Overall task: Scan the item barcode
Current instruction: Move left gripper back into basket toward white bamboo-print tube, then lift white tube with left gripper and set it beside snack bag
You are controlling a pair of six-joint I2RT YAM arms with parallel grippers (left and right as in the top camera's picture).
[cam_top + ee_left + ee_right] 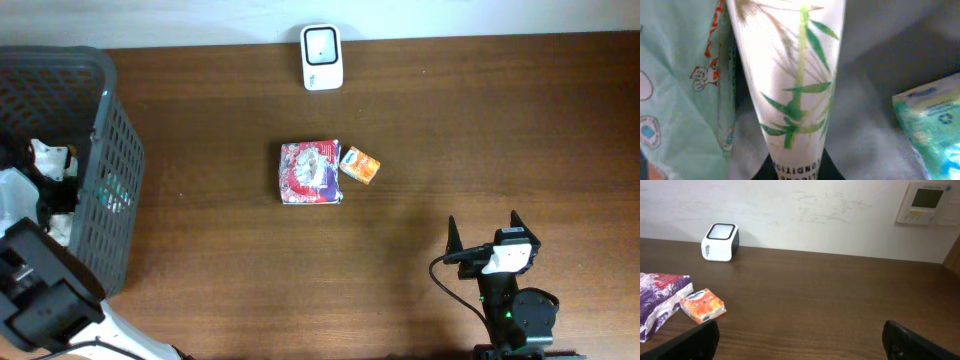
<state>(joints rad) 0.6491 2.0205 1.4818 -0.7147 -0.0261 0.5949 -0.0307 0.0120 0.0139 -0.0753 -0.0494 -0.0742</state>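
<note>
Far left, overhead view: dark grey slatted plastic basket point(110, 120) on the brown wooden table point(480, 120), with the left arm point(45, 300) reaching into it.

Item taken to be the task's: white plastic squeeze tube with green bamboo print point(795, 75), inside the basket. It lies between a pale green cartoon-printed packet point(680, 85) and a teal-and-white wrapped pack point(930, 125).

- Handling, as judged: light; soft walls that will dent under pressure; glossy skin, likely slippery.
- It is best taken at the narrower end, where it should be stiffer (the wide body would squash and twist).
- No barcode is seen on the face shown. Only upside-down lettering is seen near the bottom edge, so some turning may be needed at the reader.

Left jaws: dark tips are seen pressed against both sides of the tube's narrow end, so they are judged drawn in tight on the tube. Little of the tips is in view.

Centre of table: red-and-purple crinkled foil packet point(310, 172), with a small orange carton point(360, 165) just beside it.

Back edge: white box-shaped barcode scanner with dark window point(322, 44), well apart from the basket. A long carry is expected, and slip is the main risk.

Right: right arm point(510, 300) parked near the front edge. The right jaws are spread wide, with nothing held and nothing touched.
</note>
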